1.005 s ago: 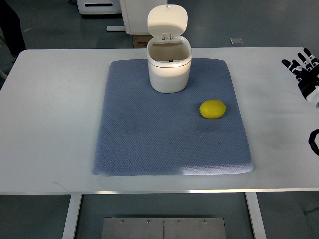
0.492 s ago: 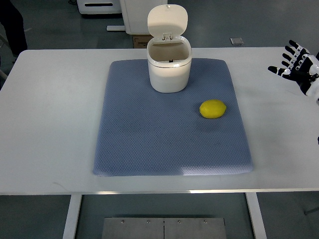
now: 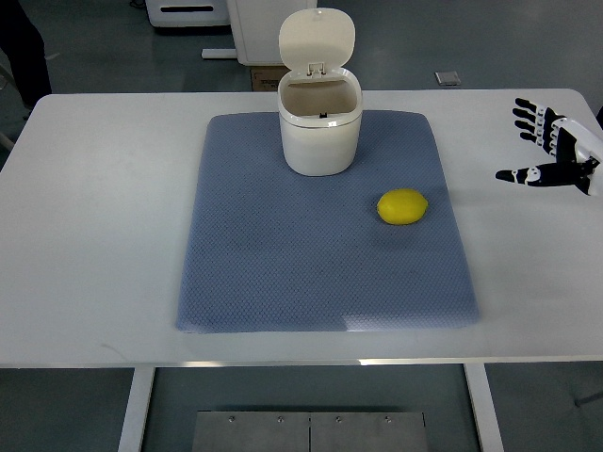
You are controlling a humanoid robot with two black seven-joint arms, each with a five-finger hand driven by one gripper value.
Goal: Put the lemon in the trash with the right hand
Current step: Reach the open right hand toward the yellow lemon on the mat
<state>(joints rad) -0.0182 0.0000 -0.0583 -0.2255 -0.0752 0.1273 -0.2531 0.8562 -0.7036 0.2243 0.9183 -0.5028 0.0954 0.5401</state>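
Right hand (image 3: 554, 151), black-and-white fingers spread wide and empty, has swung inward toward the round yellow lemon (image 3: 402, 206), which lies untouched beside the open white lidded trash bin (image 3: 319, 118); the reach has evidently begun.

Yellow lemon (image 3: 402, 206), blue dimpled mat (image 3: 283, 273), white trash bin (image 3: 320, 122), white table (image 3: 94, 235)

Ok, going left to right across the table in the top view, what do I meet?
Blue mat's left edge → white trash bin with its lid up → lemon → right hand, open over the table's right end.
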